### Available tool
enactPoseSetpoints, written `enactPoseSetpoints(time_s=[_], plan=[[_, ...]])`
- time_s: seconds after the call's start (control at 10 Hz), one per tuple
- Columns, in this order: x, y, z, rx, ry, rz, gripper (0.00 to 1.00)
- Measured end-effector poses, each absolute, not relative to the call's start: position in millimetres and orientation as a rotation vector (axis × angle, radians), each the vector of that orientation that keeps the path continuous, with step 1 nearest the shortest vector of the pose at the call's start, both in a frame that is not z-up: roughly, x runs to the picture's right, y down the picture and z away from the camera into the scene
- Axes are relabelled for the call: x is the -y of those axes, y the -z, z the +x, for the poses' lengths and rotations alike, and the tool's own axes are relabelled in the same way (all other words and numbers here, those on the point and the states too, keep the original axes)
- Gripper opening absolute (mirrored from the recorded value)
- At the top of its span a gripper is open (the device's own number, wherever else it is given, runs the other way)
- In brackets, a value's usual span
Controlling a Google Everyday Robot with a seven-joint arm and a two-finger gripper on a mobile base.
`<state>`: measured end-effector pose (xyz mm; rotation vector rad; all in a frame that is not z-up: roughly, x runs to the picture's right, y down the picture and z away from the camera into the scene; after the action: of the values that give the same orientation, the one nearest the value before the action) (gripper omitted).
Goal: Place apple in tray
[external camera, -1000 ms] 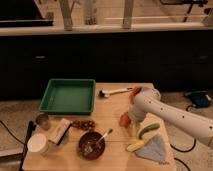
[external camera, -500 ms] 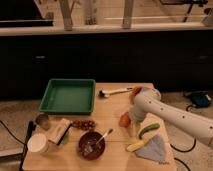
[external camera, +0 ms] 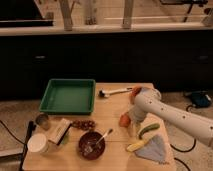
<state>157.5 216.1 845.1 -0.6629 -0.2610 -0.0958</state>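
reaching down over the wooden table, the gripper is being held with its jaws wide, nothing clasped. the apple is being seen on the wood just beside it, on its tray-ward side; the green tray is being shown well apart, farther back.

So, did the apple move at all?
No. The apple sits where it was, right of the brown bowl, with the tool just beside it.
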Motion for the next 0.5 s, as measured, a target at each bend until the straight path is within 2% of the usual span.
enactPoseSetpoints(time_s=[0.5], plan=[[-216.0,-845.3,158.2,0.259,0.091,-0.664,0.80]])
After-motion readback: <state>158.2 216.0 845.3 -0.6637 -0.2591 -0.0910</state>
